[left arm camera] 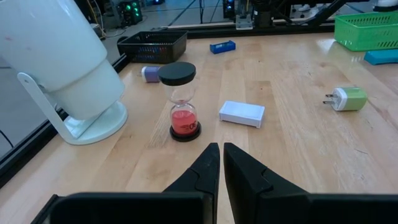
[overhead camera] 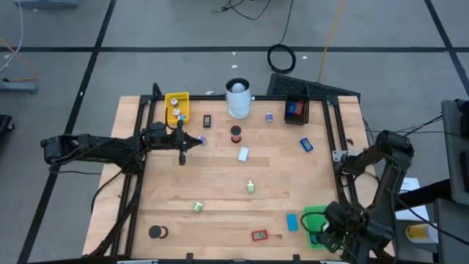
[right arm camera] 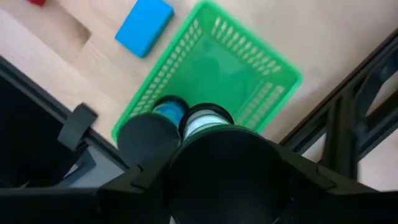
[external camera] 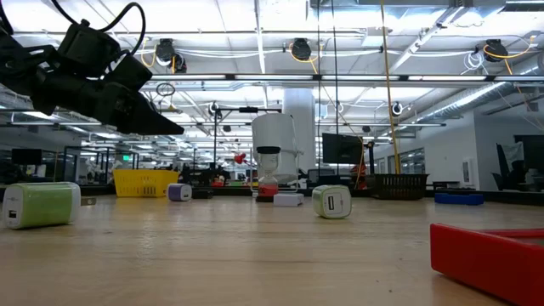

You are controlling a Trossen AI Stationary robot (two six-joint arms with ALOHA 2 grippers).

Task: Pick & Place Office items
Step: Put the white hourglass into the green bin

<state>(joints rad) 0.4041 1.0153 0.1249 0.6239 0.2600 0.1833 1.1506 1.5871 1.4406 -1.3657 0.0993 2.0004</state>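
Office items lay scattered over the worktop (overhead camera: 220, 183): an hourglass (left arm camera: 180, 102) beside the white cylinder (left arm camera: 59, 59), a white block (left arm camera: 242, 113), a green charger (left arm camera: 347, 98). The left end effector (left arm camera: 221, 163), closed and empty, hovered short of the hourglass. The right end effector (right arm camera: 177, 124) held a white hourglass over the green basket (right arm camera: 249, 81) at the worktop's corner.

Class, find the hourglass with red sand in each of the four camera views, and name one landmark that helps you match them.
High view: hourglass just behind table centre, before the white cylinder.
Low view: hourglass mid-picture, before the white cylinder.
Left wrist view: hourglass centre-left, beside the white cylinder, beyond the left gripper.
Right wrist view: not in it.
Shared landmark: the white cylinder.
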